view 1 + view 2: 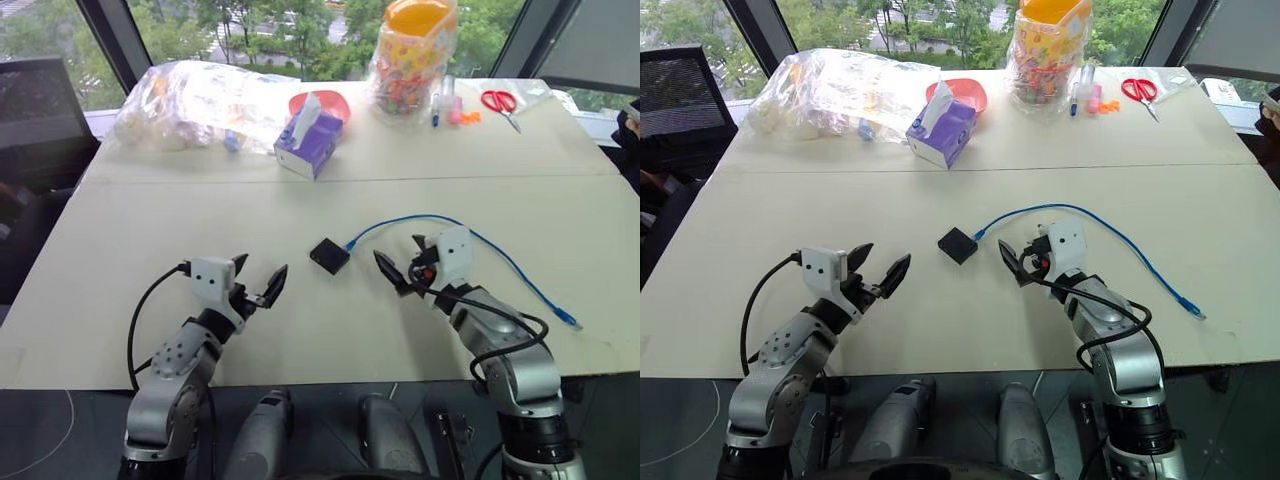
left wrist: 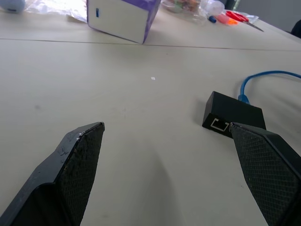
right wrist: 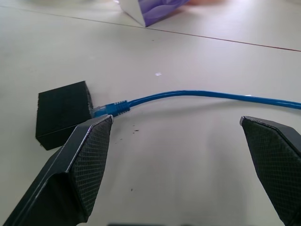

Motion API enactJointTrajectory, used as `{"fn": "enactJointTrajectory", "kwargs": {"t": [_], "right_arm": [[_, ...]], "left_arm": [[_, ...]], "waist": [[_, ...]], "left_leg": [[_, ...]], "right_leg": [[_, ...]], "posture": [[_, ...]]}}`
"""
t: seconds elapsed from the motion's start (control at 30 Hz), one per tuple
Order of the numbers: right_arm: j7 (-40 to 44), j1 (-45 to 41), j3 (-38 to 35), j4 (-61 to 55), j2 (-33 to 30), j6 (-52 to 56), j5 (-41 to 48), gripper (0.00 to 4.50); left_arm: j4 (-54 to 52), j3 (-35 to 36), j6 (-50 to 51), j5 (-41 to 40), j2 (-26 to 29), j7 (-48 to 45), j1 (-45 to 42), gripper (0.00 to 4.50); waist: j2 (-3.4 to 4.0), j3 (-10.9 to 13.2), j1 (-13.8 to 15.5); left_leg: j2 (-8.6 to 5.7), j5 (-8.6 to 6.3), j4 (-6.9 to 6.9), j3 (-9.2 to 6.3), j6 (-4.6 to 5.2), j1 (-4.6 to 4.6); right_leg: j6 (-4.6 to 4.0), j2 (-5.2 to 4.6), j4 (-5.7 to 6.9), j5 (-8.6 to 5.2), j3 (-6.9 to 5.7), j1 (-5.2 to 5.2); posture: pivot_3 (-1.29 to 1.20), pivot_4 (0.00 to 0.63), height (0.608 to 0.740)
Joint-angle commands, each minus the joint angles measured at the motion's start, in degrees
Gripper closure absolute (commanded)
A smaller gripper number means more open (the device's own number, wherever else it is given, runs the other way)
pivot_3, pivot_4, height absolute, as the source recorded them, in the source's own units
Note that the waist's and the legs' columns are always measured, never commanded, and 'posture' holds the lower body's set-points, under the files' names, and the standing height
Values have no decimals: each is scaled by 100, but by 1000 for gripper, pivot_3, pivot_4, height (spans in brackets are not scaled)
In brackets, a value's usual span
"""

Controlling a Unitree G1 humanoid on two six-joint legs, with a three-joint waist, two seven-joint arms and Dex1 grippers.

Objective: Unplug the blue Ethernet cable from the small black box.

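Observation:
The small black box (image 1: 329, 256) lies flat on the pale table, midway between my two grippers. The blue Ethernet cable (image 1: 400, 220) is plugged into the box's right side. It arcs away behind my right gripper and runs on to a loose plug near the table's right front edge (image 1: 570, 320). My left gripper (image 1: 260, 272) stands open to the left of the box, holding nothing. My right gripper (image 1: 402, 258) stands open just right of the box. In the right wrist view the cable (image 3: 188, 94) lies on the table just beyond the two open fingers, and nothing touches it.
At the back of the table stand a purple tissue box (image 1: 310, 140), a clear plastic bag (image 1: 195, 100), a red bowl (image 1: 330, 102), a jar with an orange lid (image 1: 412, 50), pens (image 1: 445, 105) and red scissors (image 1: 500, 102). A dark chair (image 1: 40, 100) is at the left.

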Motion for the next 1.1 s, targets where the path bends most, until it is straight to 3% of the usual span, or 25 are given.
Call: {"fn": "enactJointTrajectory", "kwargs": {"t": [0.03,0.3,0.7,0.97,1.1], "right_arm": [[111,25,-98,-131,-105,-79,81,0],[985,40,-14,-303,-723,56,462,0],[2311,-619,90,-25,-1661,223,919,0],[3447,-2434,531,1350,-2270,127,737,0],[4331,-3578,1326,2591,-2298,-681,78,0]], "left_arm": [[-228,83,-31,-91,76,-76,15,39],[-502,183,553,-905,471,-605,32,39],[-251,1029,1620,-2274,1290,-1065,-568,39],[-73,1289,1884,-2695,1874,-1546,-793,39],[25,1297,1884,-2691,2054,-1692,-905,39]], "waist": [[0,0,2],[0,0,-3],[0,1,-1],[1,1,-22],[1,3,-29]], "left_leg": [[0,0,0,0,0,0],[1,0,1,0,0,0],[0,0,3,0,0,-2],[3,0,5,4,0,0],[2,0,3,6,1,-2]], "right_leg": [[0,0,0,0,0,0],[0,0,0,0,-1,1],[0,-1,-3,0,-1,2],[-3,-1,-2,2,-1,1],[-3,-1,-4,2,-1,-4]], "posture": [[0,150,728],[0,150,728],[0,150,728],[0,150,728],[0,150,728]]}}
